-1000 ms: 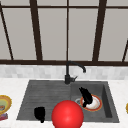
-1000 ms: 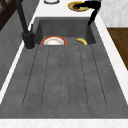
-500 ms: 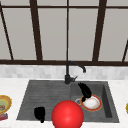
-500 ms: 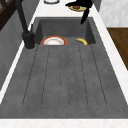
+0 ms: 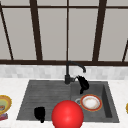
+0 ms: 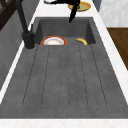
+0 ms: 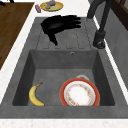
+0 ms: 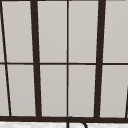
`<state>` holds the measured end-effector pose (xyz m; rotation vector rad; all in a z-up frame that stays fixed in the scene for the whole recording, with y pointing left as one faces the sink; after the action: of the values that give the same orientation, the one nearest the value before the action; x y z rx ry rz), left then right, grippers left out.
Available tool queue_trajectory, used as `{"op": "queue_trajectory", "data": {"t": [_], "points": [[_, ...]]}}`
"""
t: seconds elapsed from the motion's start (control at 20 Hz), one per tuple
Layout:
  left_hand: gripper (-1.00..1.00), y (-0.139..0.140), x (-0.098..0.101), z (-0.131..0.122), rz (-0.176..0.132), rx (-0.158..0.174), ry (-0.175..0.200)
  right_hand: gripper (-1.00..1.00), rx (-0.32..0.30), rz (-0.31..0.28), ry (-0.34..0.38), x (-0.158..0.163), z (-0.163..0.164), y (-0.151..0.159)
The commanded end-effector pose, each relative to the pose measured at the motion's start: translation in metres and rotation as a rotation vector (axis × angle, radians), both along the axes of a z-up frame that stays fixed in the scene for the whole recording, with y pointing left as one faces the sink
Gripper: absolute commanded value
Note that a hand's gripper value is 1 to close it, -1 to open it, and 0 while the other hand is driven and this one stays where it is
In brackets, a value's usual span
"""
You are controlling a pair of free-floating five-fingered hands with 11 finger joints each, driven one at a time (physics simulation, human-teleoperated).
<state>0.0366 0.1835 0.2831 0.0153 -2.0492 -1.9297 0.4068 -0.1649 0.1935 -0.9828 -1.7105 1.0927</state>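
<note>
My right hand hovers above the sink basin beside the black faucet, holding nothing. Its fingers are straight and its thumb hangs down; it is the hand in the right side view and the hand in the left side view. Below it, a white plate with a red rim lies on the basin floor, and a banana lies beside the plate. My left hand floats in front of the counter, open and holding nothing. A big red ball shows in front of the sink.
A yellow dish with food stands on the counter to the left of the sink. The ribbed drainboard fills the sink's left half. A dark-framed window runs behind the faucet.
My right hand has risen from over the plate and moved back towards the faucet, uncovering the plate. The left hand, ball, plate and banana stayed put.
</note>
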Motion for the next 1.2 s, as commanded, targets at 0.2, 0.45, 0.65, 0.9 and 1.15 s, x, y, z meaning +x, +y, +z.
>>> {"op": "queue_trajectory", "data": {"t": [0.2, 0.45, 0.65, 0.9, 1.15], "points": [[0.0, 0.0, 0.0, 0.0, 0.0, 0.0, 0.0, -1.0, -0.008, -0.045, 0.007, 0.06, 0.001, 0.022], [0.0, 0.0, 0.0, 0.0, 0.0, 0.0, 0.0, -1.0, -0.092, -0.047, 0.012, 0.097, 0.0, 0.023], [0.0, 0.0, 0.0, 0.0, 0.0, 0.0, 0.0, -1.0, -0.158, -0.008, 0.082, 0.114, 0.002, 0.017], [0.0, 0.0, 0.0, 0.0, 0.0, 0.0, 0.0, -1.0, -0.247, 0.005, 0.175, 0.132, 0.002, 0.017], [0.0, 0.0, 0.0, 0.0, 0.0, 0.0, 0.0, -1.0, -0.275, 0.004, 0.187, 0.168, -0.007, 0.022]]}}
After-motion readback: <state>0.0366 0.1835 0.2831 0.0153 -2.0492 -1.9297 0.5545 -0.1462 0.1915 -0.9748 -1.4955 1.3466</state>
